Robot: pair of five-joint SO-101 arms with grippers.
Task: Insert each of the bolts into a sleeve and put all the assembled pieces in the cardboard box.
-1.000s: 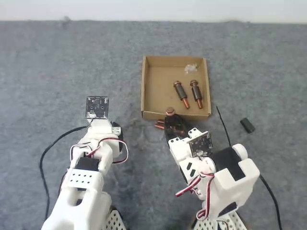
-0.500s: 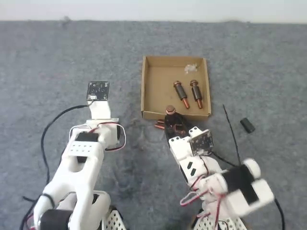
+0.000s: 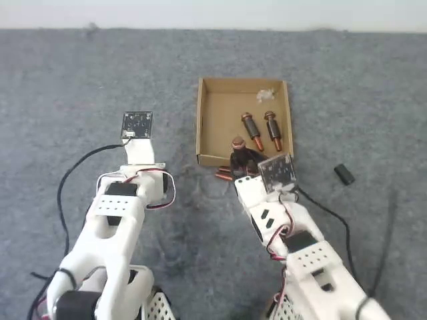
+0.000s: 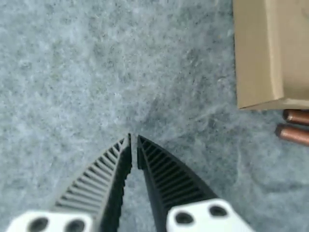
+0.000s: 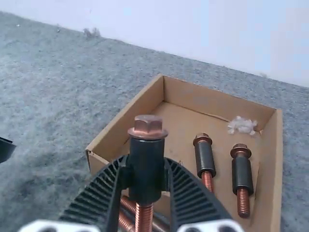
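Note:
My right gripper is shut on a bolt in a black sleeve, held upright with the copper head on top. In the high view this sleeved bolt is over the near wall of the cardboard box. Two assembled pieces lie inside the box. Loose copper bolts lie on the carpet just in front of the box, under the right gripper. My left gripper is shut with nothing in it, low over bare carpet to the left of the box corner.
A loose black sleeve lies on the carpet right of the box. A white scrap sits in the box's far corner. Grey carpet stretches open to the left and far side. Black cables trail beside both arms.
The right arm has raised the sleeved bolt a little, still over the near wall of the box. The left arm changed posture earlier and then stayed put.

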